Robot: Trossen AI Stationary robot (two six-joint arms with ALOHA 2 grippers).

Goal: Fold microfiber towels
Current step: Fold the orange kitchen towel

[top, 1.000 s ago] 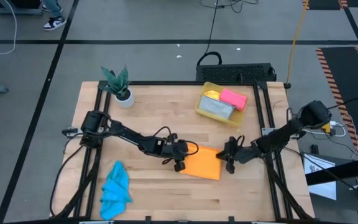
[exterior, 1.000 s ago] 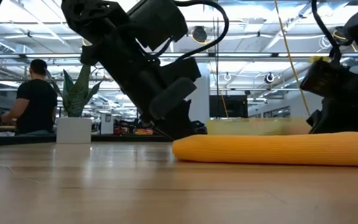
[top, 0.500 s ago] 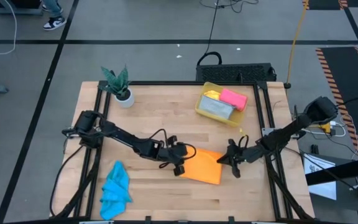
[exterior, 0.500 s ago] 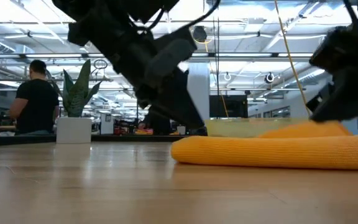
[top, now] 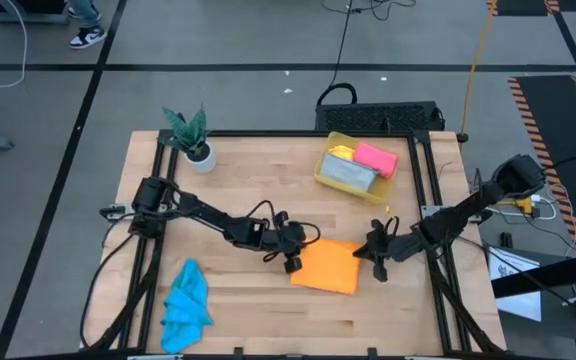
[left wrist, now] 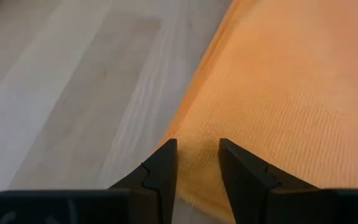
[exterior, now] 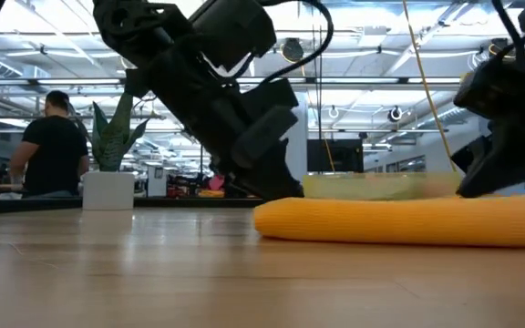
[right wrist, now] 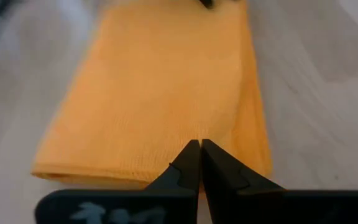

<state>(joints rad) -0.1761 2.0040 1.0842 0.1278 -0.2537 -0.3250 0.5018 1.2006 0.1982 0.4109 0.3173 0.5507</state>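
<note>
A folded orange towel (top: 328, 266) lies flat on the wooden table, right of its middle. My left gripper (top: 291, 262) stands open at the towel's left edge, its fingertips (left wrist: 166, 152) astride the cloth's corner (left wrist: 194, 140). My right gripper (top: 376, 255) is shut, and its tips (right wrist: 201, 144) point down at the towel's right edge. A blue towel (top: 185, 305) lies crumpled near the front left. Pink (top: 376, 157) and grey (top: 346, 173) towels, with a bit of yellow one (top: 340, 152), lie in the yellow bin (top: 324, 172). My left gripper comes slanting down from the table's left onto the orange towel's left edge (left wrist: 185, 134), one fingertip at the edge and one over the cloth; whether they touch it I cannot tell. My right gripper's shut tips slant down over the towel's right edge (right wrist: 229, 140); no cloth shows between them, and whether they touch it I cannot tell.
A potted plant (top: 194, 140) stands at the far left corner. The yellow bin sits at the far right. Bare wood lies between the blue towel and the orange one. In the low view a person (exterior: 53, 146) stands in the room beyond the table.
Half a second ago the right part of the orange towel stood up in a hump under my right gripper; it now lies flat again. My left gripper dipped toward the table's near edge and came back to the towel's left edge.
</note>
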